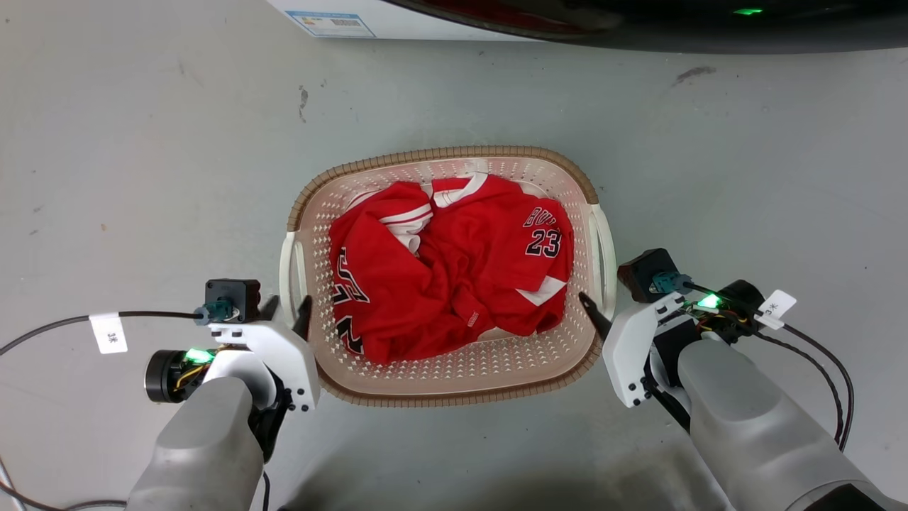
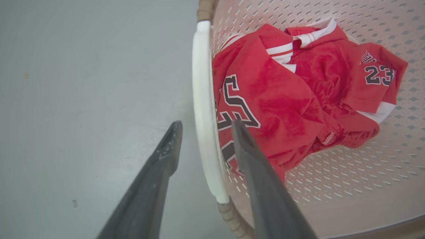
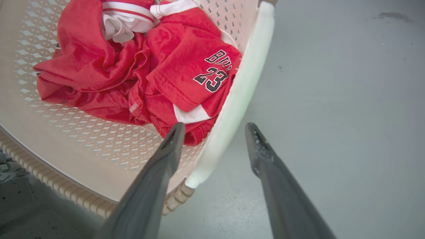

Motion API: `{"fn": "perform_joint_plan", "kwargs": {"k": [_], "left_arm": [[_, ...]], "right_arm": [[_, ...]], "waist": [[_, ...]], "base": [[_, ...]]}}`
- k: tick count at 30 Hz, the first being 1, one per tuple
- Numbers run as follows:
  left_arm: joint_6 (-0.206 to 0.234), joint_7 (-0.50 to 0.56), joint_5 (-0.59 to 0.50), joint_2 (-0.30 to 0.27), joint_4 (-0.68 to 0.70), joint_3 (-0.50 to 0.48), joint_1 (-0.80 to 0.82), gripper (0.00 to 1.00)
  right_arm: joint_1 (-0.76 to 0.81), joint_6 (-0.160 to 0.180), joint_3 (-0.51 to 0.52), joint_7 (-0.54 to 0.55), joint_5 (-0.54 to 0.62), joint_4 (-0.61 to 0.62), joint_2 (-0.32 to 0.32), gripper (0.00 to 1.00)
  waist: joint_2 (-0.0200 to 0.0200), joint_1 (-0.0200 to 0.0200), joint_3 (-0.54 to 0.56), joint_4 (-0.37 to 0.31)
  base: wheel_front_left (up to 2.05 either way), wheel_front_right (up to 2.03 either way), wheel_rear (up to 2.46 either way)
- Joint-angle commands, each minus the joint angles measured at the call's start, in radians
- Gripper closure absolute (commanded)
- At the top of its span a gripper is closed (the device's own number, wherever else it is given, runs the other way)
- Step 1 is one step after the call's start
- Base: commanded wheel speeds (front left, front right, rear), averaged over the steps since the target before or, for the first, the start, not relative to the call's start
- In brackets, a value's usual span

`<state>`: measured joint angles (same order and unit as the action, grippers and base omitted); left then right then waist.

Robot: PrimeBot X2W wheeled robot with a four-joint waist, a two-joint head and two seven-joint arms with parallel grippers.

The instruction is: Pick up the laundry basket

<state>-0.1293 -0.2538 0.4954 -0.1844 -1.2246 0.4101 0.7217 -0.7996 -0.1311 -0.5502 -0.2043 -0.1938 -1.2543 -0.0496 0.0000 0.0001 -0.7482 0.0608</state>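
Our left claw point(image 2: 206, 123) is open. Its two dark fingers stand on each side of the basket's white left handle point(image 2: 202, 93), one out over the floor and one inside the basket. The claw is not squeezing the handle, and we cannot tell if a finger touches it. Our right claw point(image 3: 215, 125) is open the same way, with the white right handle point(image 3: 240, 86) in the gap between its fingers. It holds nothing.

The laundry basket point(image 1: 454, 153) sits on the floor right in front of us, between our two arms. A red shirt point(image 1: 461, 270) lies crumpled in it and hides most of the bottom. We can read a 23 on the shirt, but folds hide the other big number and part of the word above it.

The floor point(image 1: 142, 156) is smooth and grey with a few dark marks. At the top of the head view, a white box point(image 1: 333, 20) with a blue label and a dark round shape point(image 1: 638, 28) with a small green light are cut off, so we cannot tell what they are. Black cables point(image 1: 159, 313) run from our wrists.
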Motion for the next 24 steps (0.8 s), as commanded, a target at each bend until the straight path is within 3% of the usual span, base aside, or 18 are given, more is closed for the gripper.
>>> {"fn": "perform_joint_plan", "kwargs": {"k": [1, 10, 24], "left_arm": [[-0.001, -0.001, 0.003, -0.001, -0.003, 0.005, 0.01, 1.0], [-0.001, -0.001, 0.043, 0.011, -0.021, 0.064, 0.011, 1.0], [-0.001, 0.105, 0.146, 0.008, -0.028, 0.141, -0.073, 1.0]], "right_arm": [[-0.018, 0.001, -0.003, 0.001, -0.002, -0.002, -0.001, 1.0], [-0.007, 0.001, -0.034, 0.011, -0.026, -0.009, -0.001, 1.0], [0.099, 0.001, -0.152, 0.117, -0.13, 0.018, -0.001, 1.0]], "waist": [[0.0, -0.0001, -0.001, 0.0], [0.0, -0.0001, 0.021, 0.003], [0.0, -0.0001, 0.223, -0.014]], "base": [[0.0, 0.0, 0.0], [0.0, 0.0, 0.0], [0.0, 0.0, 0.0]]}}
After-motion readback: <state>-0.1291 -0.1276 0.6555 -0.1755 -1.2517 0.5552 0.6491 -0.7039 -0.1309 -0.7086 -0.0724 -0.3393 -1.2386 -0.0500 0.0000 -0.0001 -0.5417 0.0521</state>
